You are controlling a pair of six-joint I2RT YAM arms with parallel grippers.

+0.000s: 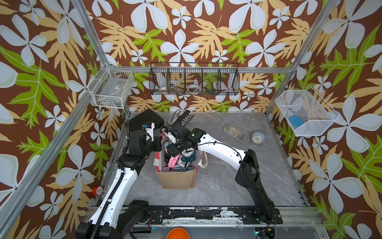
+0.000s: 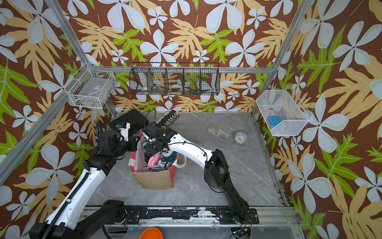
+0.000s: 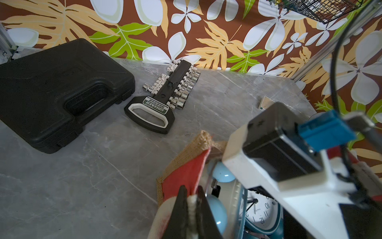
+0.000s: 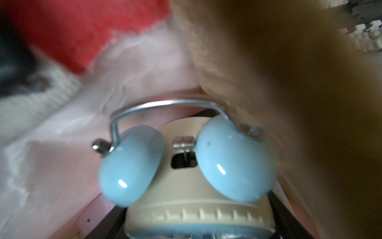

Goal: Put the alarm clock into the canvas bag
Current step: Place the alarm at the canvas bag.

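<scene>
Left of the table's (image 1: 227,182) middle, canvas bag (image 1: 177,180) standing open, left gripper (image 3: 191,209) pinched tight on its rim, right gripper (image 4: 198,213) spread wide, clasping blue twin-bell alarm clock (image 1: 187,154) inside it

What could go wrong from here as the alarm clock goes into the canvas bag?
The canvas bag already holds a pink item and others, so the twin-bell alarm clock in the right end effector may jam or perch on them. If the left end effector loses the rim, the soft wall could fold inward.
</scene>
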